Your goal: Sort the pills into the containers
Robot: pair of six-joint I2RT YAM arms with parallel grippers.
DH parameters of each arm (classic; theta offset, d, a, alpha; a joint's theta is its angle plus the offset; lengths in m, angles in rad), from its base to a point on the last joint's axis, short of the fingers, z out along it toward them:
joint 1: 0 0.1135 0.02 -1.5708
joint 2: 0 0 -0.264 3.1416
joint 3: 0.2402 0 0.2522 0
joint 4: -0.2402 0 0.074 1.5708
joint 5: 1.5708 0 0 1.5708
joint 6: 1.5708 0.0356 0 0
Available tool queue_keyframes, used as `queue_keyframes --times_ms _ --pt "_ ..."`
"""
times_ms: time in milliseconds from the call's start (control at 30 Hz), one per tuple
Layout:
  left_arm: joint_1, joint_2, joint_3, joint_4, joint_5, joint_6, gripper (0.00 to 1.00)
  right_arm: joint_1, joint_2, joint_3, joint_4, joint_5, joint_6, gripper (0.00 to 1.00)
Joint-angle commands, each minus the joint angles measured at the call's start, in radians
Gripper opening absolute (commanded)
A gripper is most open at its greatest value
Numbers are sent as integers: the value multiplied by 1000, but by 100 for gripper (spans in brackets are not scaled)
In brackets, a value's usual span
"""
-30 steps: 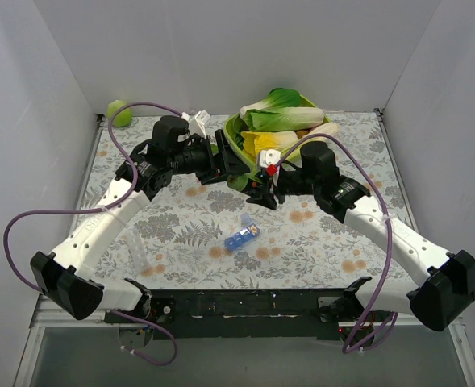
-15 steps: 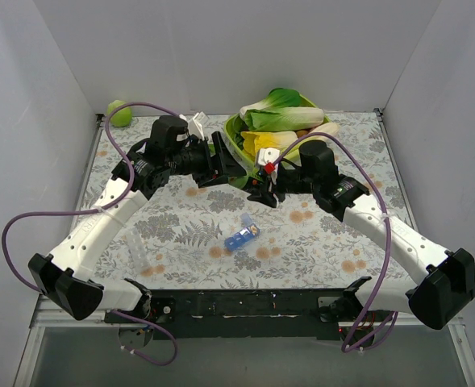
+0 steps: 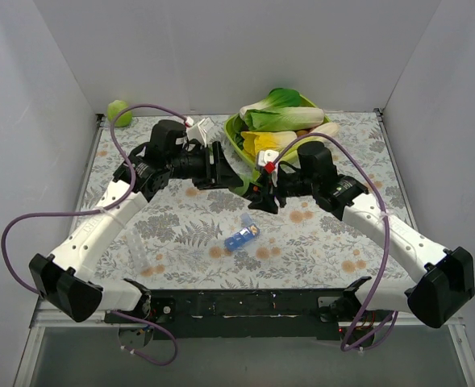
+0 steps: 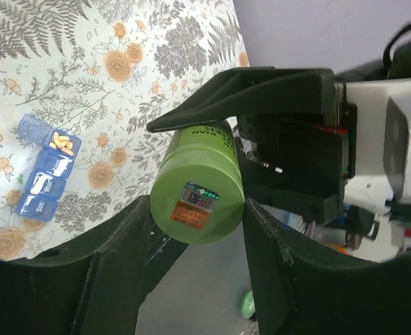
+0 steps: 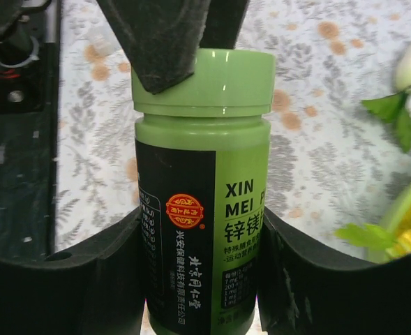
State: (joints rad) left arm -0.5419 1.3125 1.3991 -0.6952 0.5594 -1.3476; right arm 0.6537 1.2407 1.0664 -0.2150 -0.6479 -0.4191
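Note:
A green pill bottle point(image 5: 236, 209) with a black label hangs in the air between both arms; a bit of it shows in the top view point(image 3: 243, 185). My right gripper point(image 5: 202, 230) point(image 3: 257, 195) is shut on its body. My left gripper point(image 4: 197, 209) point(image 3: 231, 173) is closed round its green cap point(image 4: 197, 202) point(image 5: 205, 80), a finger on each side. The blue strip pill box point(image 3: 241, 236) point(image 4: 48, 174) lies on the flowered table below. One end compartment is open, and it holds pale orange pills point(image 4: 63, 144).
A lime-green bowl point(image 3: 234, 137) of vegetables stands just behind the grippers. A green ball point(image 3: 120, 113) lies at the back left corner. A clear plastic tube point(image 3: 140, 251) lies at the front left. White walls close in three sides.
My left wrist has turned and shifted slightly toward the front at the cap. The right gripper and the bottle have sunk a little. The pill box has not moved.

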Motion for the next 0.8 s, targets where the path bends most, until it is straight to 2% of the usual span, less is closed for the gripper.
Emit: queue_keyframes --times_ms 0,100,133,267,333,367,400,433,500,633,767 --pt "-15 -58 -66 17 223 234 25 4 5 64 86 -287 103 1" --pt "-15 -122 -104 20 280 385 25 4 19 47 170 -473 239 1" --pt "-15 -149 -110 20 289 446 25 4 25 34 201 -511 341 1" --pt "-15 -191 -121 34 214 541 27 4 51 -42 469 -613 664 1" --pt "-13 -191 -92 11 162 554 33 3 69 -72 599 -650 759 1" --pt "-15 -199 -83 13 111 542 41 3 71 -80 629 -645 822 1" --pt "-13 -208 -81 46 82 519 54 1 72 -85 638 -644 829 1" --pt "-15 -223 -81 68 56 498 81 0 77 -83 629 -639 826 1" --pt "-15 -278 -91 132 -40 415 98 -3 78 -76 614 -628 798 1" --pt "-12 -370 -143 212 -120 256 98 -5 77 -34 464 -595 646 1" --pt "-12 -397 -124 117 -266 79 98 -6 74 41 222 -480 378 1"
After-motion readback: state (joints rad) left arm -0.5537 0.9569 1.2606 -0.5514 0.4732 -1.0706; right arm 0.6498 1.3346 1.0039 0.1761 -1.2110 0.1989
